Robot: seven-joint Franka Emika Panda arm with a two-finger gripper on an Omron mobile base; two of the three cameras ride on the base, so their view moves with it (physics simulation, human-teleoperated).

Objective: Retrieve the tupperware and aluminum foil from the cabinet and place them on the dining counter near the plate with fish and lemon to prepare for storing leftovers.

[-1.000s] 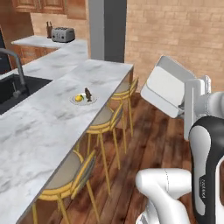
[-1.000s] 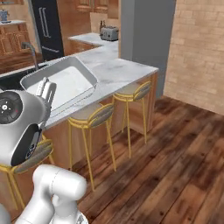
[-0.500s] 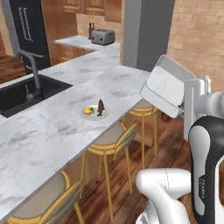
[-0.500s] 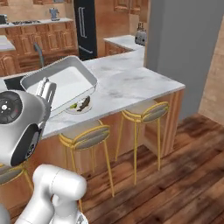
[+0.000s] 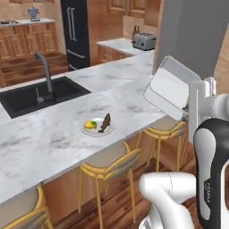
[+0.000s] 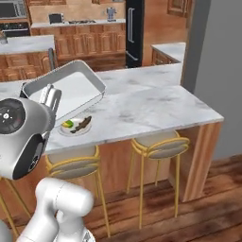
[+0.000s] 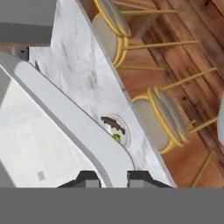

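1. Since the earlier frames the base has turned left, so the whole scene has shifted: the sink and plate now sit nearer the middle, while the tub stays clamped.
2. Left base view: the tub (image 5: 172,86) hangs tilted in the air above the counter's (image 5: 53,134) stool side, held by the gripper (image 5: 191,108). The plate (image 5: 97,126) with fish and lemon lies near the counter edge, apart from the sink (image 5: 27,96).
3. Right base view: the tub (image 6: 71,90) is tipped up above the plate (image 6: 75,126).
4. Hand view: the fingertips (image 7: 141,177) pinch the tub's rim (image 7: 74,127); the plate (image 7: 117,128) lies just beyond.
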